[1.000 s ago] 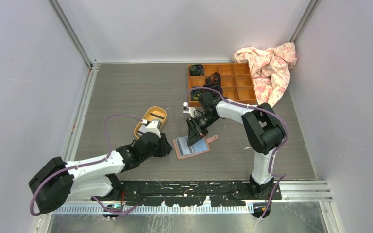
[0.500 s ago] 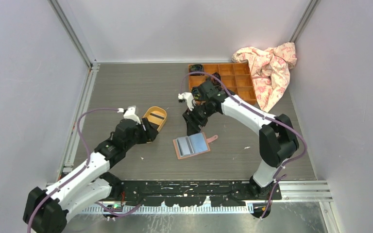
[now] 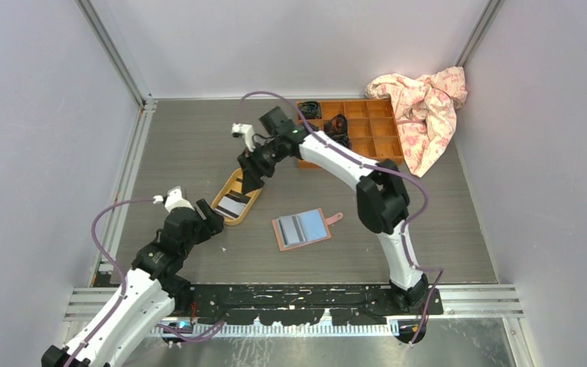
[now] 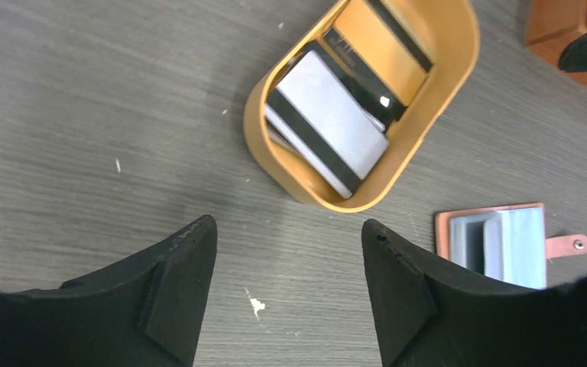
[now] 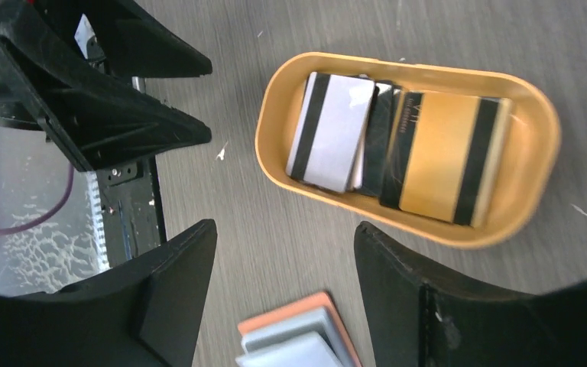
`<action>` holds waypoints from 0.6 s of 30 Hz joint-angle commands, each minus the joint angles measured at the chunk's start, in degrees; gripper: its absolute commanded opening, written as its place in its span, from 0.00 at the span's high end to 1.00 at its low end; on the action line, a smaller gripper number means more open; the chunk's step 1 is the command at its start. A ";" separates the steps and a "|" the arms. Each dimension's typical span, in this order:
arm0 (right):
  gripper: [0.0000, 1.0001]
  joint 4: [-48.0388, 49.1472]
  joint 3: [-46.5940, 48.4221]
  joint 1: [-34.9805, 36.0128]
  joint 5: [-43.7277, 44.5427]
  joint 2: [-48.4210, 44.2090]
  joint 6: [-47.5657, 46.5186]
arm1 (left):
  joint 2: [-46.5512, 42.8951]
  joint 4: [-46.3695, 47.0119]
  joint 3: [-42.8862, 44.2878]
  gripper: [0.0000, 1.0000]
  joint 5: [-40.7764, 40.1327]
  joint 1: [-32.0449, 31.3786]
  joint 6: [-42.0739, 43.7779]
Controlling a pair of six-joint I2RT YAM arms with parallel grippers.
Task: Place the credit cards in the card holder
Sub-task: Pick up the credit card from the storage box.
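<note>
Lying open on the bench, the card holder runs left-right, snap tab pointing right. Just left, the credit cards sit in the yellow tray. Both spread wide: left tool, right tool.

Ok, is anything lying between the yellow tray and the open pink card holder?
No. The left wrist view shows only bare table between the tray and the card holder; the top view agrees.
</note>
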 commanded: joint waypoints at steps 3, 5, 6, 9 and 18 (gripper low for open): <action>0.31 -5.29 10.04 4.05 3.90 7.99 5.00 | 3.92 5.69 -1.96 0.34 2.93 2.73 -3.77; 0.31 -6.67 12.98 4.75 4.86 10.70 5.20 | 5.65 7.97 -1.97 0.35 4.19 3.23 -3.81; 0.32 -7.67 14.74 5.05 5.25 12.07 5.11 | 6.51 9.05 -1.97 0.36 4.70 3.42 -3.81; 0.34 -10.29 20.17 5.77 6.53 16.57 5.10 | 9.12 11.63 -1.65 0.38 5.75 3.87 -3.57; 0.36 -14.43 28.63 6.89 10.69 24.01 4.33 | 15.80 16.59 -1.53 0.48 8.75 5.52 -2.50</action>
